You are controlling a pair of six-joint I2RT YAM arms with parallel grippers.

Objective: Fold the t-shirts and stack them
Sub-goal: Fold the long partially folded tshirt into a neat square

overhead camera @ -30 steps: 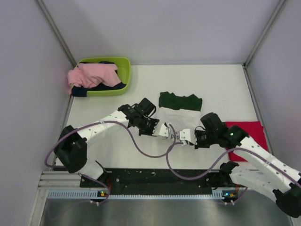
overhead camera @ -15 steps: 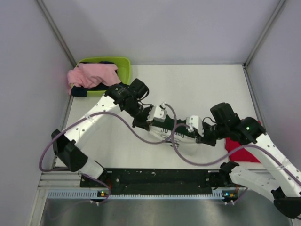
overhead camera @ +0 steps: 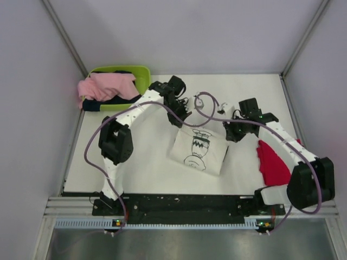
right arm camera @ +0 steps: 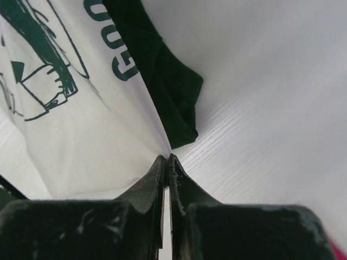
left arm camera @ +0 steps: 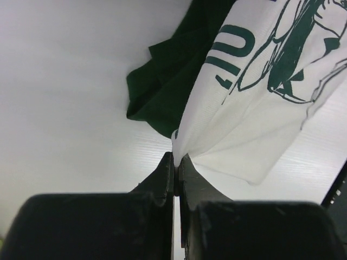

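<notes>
Arms hauled the white t-shirt [overhead camera: 198,147] farther back. With the left gripper [left arm camera: 176,161] and right gripper [right arm camera: 166,158] pinching its corners tight, I'd lower both evenly.

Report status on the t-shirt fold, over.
Left gripper shut on white t-shirt, right gripper shut on its other edge. Shirt spread between them, print up. Red t-shirt off to right, apart; purple cable loops near the grip points.

1. White cloth t-shirt with dark green sleeves [right arm camera: 81,124]: dark green capitals "GOO", cut off by the frame edge, right wrist view.
2. Same shirt, left wrist view: tilted letters "OL".
3. Top view: lettering too small to read.
</notes>
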